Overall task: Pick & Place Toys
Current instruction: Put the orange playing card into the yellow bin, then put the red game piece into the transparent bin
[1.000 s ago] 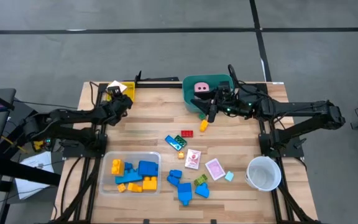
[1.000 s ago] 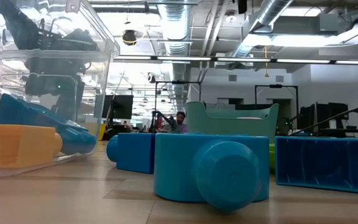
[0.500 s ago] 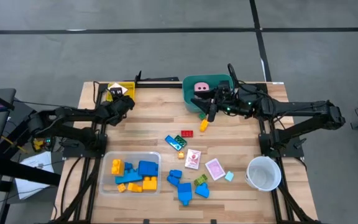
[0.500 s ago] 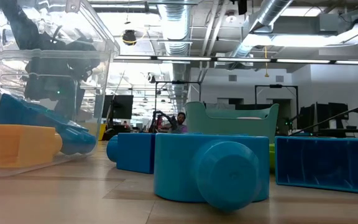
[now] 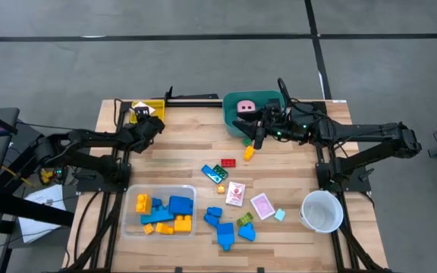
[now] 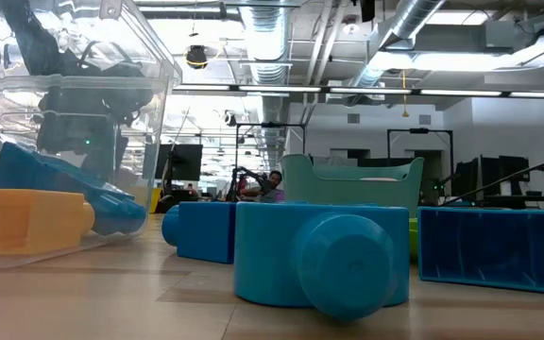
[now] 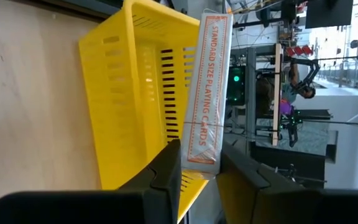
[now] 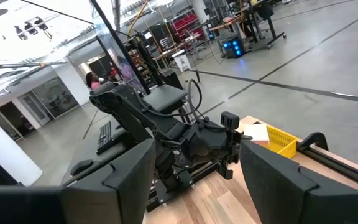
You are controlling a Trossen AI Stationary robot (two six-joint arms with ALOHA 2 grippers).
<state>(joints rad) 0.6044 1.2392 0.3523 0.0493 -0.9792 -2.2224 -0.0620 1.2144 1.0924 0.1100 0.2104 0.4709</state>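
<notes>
My left gripper (image 5: 147,120) is at the table's far left, shut on a white pack of playing cards (image 7: 205,87) at the yellow tray (image 7: 132,93). My right gripper (image 5: 258,130) hovers open at the near rim of the teal tub (image 5: 253,115), which holds a pink die (image 5: 246,107). A yellow block (image 5: 249,152), a red block (image 5: 227,162), pink cards (image 5: 235,192) and blue blocks (image 5: 222,227) lie on the table. In the low view the blue blocks (image 6: 319,260) fill the foreground. My left gripper pinches the near end of the card pack (image 7: 199,152) between its two fingers. The fingers lie along the pack, which sticks out ahead of them, edge-on beside the yellow tray's slotted wall. Whether the pack's far end rests on the tray, I cannot tell.
A clear tray (image 5: 160,211) with blue and yellow blocks stands at the near left. A white cup (image 5: 322,211) stands at the near right. Bare wood lies between the left arm and the loose toys in the middle.
My left gripper has rolled a little with the card pack, which now shows smaller and closer to the yellow tray.
</notes>
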